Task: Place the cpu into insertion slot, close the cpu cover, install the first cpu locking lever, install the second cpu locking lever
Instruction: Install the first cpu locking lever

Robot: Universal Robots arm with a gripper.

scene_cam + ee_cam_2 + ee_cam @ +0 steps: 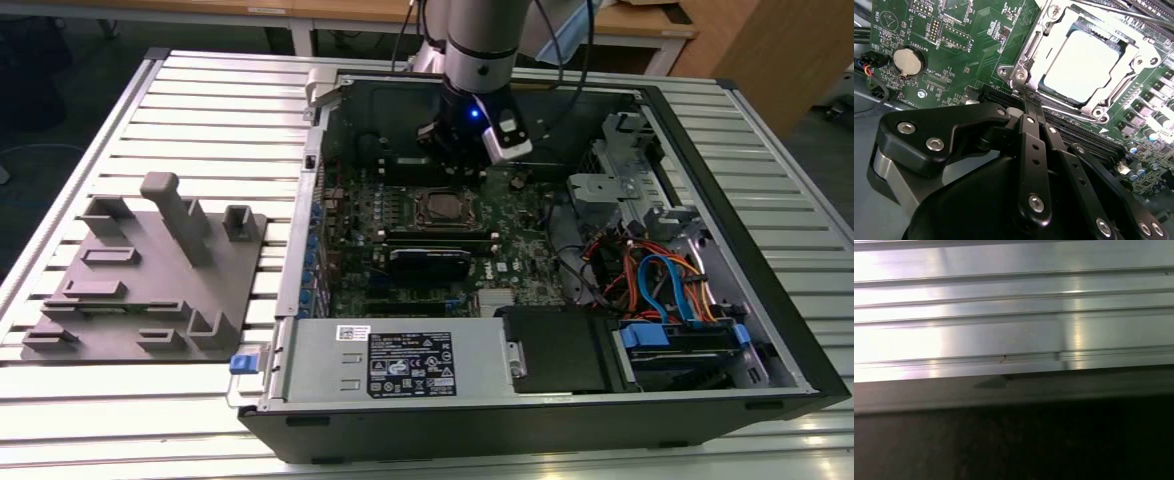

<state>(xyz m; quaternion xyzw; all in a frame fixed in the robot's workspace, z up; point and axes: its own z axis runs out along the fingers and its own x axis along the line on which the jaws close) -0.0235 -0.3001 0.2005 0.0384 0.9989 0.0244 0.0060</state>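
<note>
Inside one open black computer case (747, 300), lying on its side on a ribbed aluminium table (200, 110): one green motherboard (400, 240); one insertion slot (439, 207), square, metal-rimmed, towards the far end of the board

Seated in that slot: one cpu (1081, 67), pale silver top, flat. One cpu cover (1126, 47), silver frame plate, lies closed over it, its cut-out showing the chip. One thin metal lever (1114, 10) runs along the socket's far edge

One gripper (1029, 97), black, at the end of one grey arm (478, 40) that comes down into the case; its two fingers (1030, 145) are pressed together, holding nothing, tips at the corner of the cover, just beside a screw

One round coin battery (907, 59) on the board, well apart from the socket. One white label (351, 332) and one black label (411, 364) on the grey power supply housing (387, 360); their print is too small to make out. Blue and orange cables (661, 280) at the exterior view's right

One grey moulded fixture tray (140, 280) on the table at the exterior view's left. Ribbed metal (1014, 315) shows in the first wrist view. Wooden furniture (747, 45) stands beyond the table
</note>
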